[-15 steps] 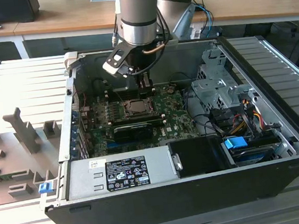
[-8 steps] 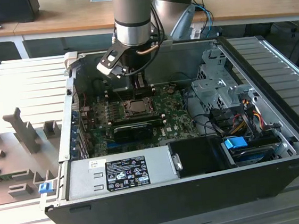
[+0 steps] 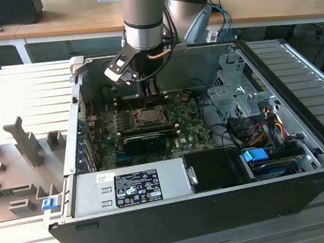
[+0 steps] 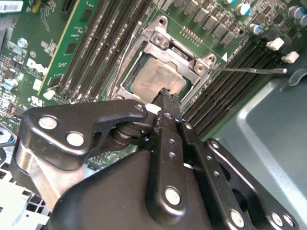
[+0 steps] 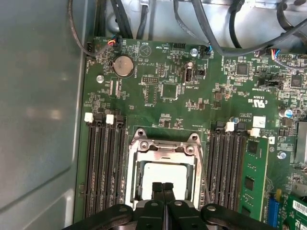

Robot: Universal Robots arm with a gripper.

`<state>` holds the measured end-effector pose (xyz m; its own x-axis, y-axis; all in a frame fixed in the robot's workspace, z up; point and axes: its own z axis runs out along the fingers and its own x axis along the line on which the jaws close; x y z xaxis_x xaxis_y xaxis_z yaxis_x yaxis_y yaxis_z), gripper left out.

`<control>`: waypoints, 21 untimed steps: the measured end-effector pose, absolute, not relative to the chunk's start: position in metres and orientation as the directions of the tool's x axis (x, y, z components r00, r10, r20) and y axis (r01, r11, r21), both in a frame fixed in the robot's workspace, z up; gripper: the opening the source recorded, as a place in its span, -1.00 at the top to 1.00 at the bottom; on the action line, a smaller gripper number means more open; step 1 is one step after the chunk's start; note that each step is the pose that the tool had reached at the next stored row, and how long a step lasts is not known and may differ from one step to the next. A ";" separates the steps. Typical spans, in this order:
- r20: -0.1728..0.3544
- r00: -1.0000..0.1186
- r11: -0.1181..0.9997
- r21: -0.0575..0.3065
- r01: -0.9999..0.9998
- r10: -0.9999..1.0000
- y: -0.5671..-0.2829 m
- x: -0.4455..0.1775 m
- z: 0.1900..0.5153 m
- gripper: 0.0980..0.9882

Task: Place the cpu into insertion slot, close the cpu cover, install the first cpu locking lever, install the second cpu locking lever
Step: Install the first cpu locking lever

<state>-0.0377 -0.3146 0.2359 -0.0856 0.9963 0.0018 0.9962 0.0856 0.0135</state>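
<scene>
Cpu (image 5: 165, 173) seated in slot (image 5: 139, 182), cover (image 5: 163, 152) lying over it; end effector (image 5: 163, 185) empty, fingers pressed together, tip over the cpu. Judged step: cover closing; lever (image 4: 249, 70) apparently unlatched, needing hooking

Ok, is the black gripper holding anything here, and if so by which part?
Nothing is held. The black gripper is shut with nothing between its fingers, tips over the silver-grey square cpu lying in its silver-rimmed socket.
</scene>
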 end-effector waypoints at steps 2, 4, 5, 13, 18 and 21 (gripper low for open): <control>-0.008 -0.086 0.086 0.013 0.996 0.996 -0.314 -0.037 0.241 0.98; -0.015 -0.086 0.086 0.012 0.996 0.996 -0.314 -0.038 0.246 0.98; -0.017 -0.086 0.086 0.012 0.996 0.996 -0.314 -0.038 0.248 0.98; -0.022 -0.086 0.086 0.011 0.996 0.996 -0.314 -0.038 0.262 0.98; -0.022 -0.086 0.086 0.011 0.996 0.996 -0.314 -0.038 0.263 0.98; -0.022 -0.086 0.086 0.011 0.996 0.996 -0.314 -0.038 0.265 0.98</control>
<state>-0.0376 -0.3143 0.2649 -0.0859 0.9961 -0.0225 0.9962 0.0861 0.0113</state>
